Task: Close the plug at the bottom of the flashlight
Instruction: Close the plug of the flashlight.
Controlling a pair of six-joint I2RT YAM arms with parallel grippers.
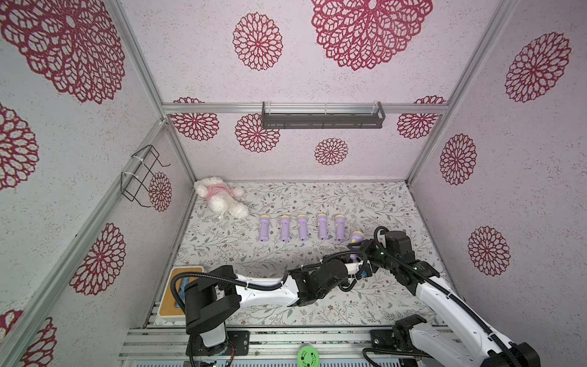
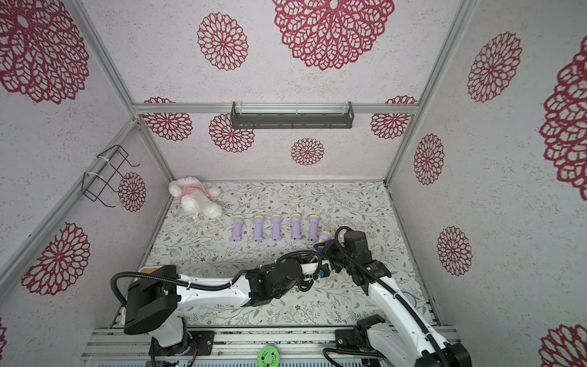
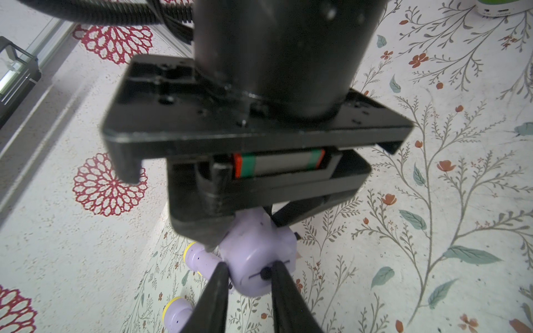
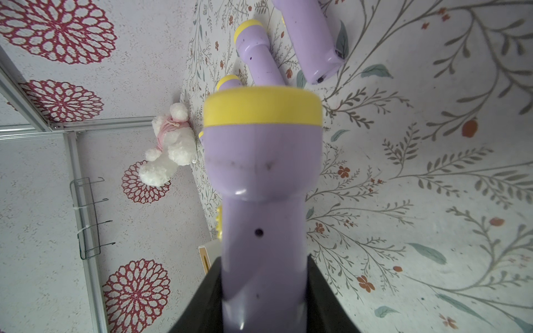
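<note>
Flashlight (image 4: pixel 264 201) in right hand (image 4: pixel 264 288), left hand (image 3: pixel 248 269) pinching its base (image 3: pixel 253 284) — beside row (image 1: pixel 302 228).

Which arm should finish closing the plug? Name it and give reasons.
Probably left: the left gripper pinches the flashlight at its bottom end, while the right gripper is occupied clamping its body.

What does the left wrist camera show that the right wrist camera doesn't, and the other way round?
Only the left wrist view: the bottom end of the held flashlight, pinched by the left fingers.
Only the right wrist view: the held flashlight's yellow head ring, the plush toy and the wire rack on the wall.
Both: the purple flashlight itself, and spare flashlights lying on the floral tablecloth.
</note>
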